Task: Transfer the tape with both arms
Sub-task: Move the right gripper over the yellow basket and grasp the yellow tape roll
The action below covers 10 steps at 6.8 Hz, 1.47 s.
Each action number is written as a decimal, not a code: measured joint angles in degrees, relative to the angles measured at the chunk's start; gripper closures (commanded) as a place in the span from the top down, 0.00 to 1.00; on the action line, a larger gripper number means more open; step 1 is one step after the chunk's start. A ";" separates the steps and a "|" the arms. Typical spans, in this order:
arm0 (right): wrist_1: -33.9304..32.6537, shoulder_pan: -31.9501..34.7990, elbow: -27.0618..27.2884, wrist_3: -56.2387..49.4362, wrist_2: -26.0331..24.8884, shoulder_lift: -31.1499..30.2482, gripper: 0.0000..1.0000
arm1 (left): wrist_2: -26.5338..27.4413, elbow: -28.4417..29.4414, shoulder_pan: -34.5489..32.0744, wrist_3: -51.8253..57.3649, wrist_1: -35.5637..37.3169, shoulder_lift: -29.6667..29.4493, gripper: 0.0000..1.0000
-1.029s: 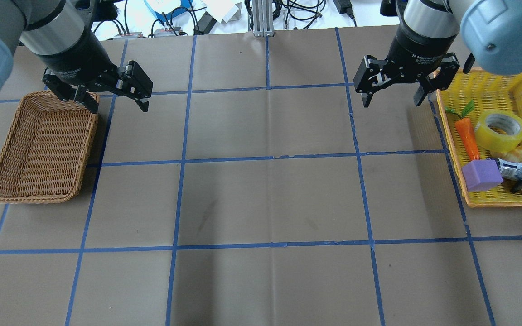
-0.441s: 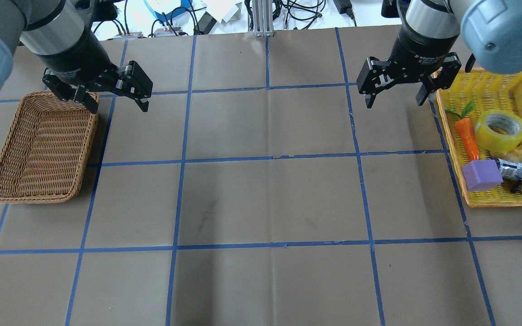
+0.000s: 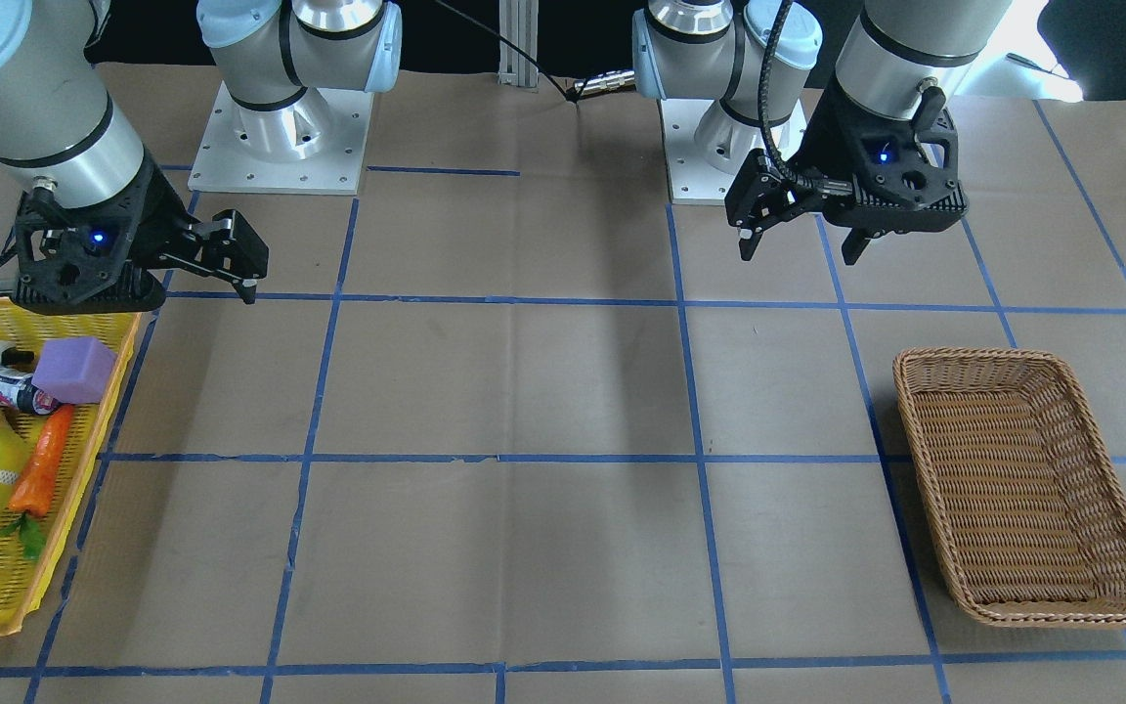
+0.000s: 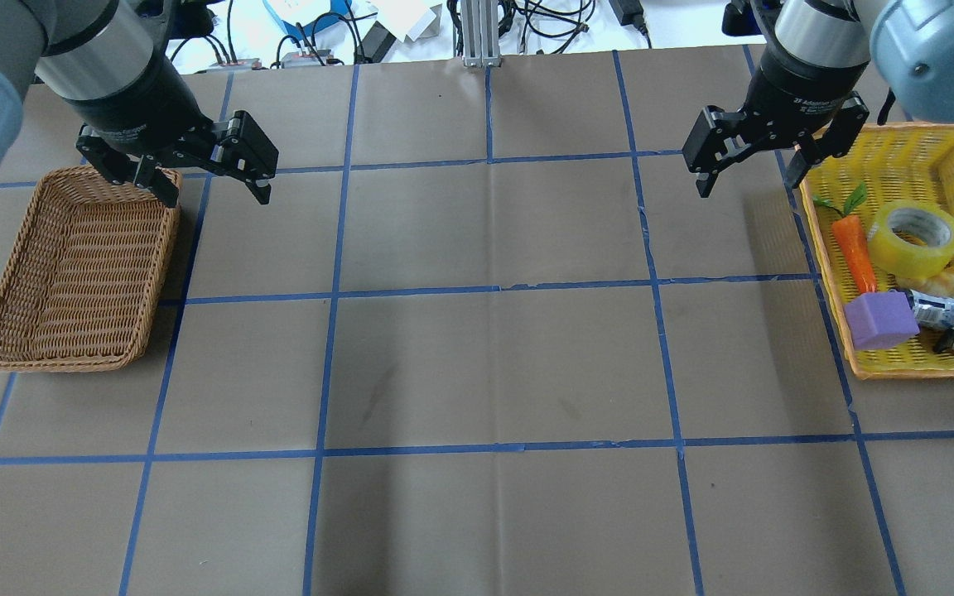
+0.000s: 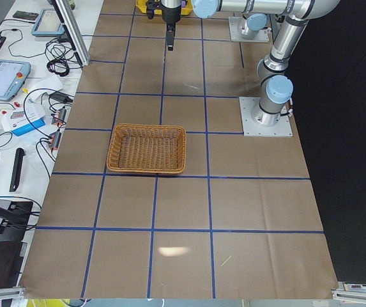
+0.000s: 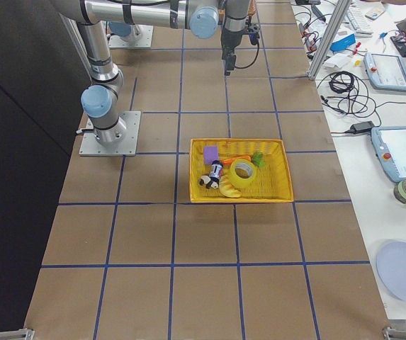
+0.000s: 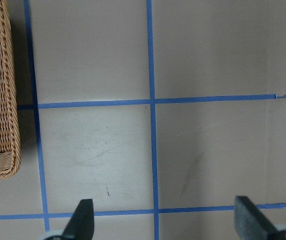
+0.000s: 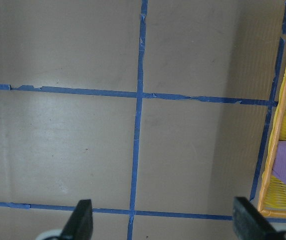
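Overhead exterior view: the tape lies flat inside the yellow basket, just beside the carrot. The right gripper hangs at that basket's far corner, on its table-centre side, fingers spread wide and holding nothing. Whether one finger overlaps the rim is unclear. The left gripper, well apart from the yellow basket across the table, is equally wide and empty, above a wicker basket corner.

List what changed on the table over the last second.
The right arm's black two-finger claw slid sideways toward the yellow plastic basket, open and empty. The left arm's black claw, also open, stayed by the brown wicker basket. The translucent yellow tape roll lies untouched in the yellow basket.
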 measured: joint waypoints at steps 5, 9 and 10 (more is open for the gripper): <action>-16.05 -13.26 0.01 -27.37 -2.84 12.39 1.00 | -0.02 0.24 -0.26 -0.02 0.00 -0.03 1.00; -26.80 -21.11 0.41 -47.98 -1.68 22.17 1.00 | -0.02 0.14 -0.39 -0.03 0.00 -0.03 1.00; -26.91 -22.42 1.23 -49.27 -1.63 22.88 1.00 | 0.00 0.09 -0.40 -0.03 0.00 -0.03 1.00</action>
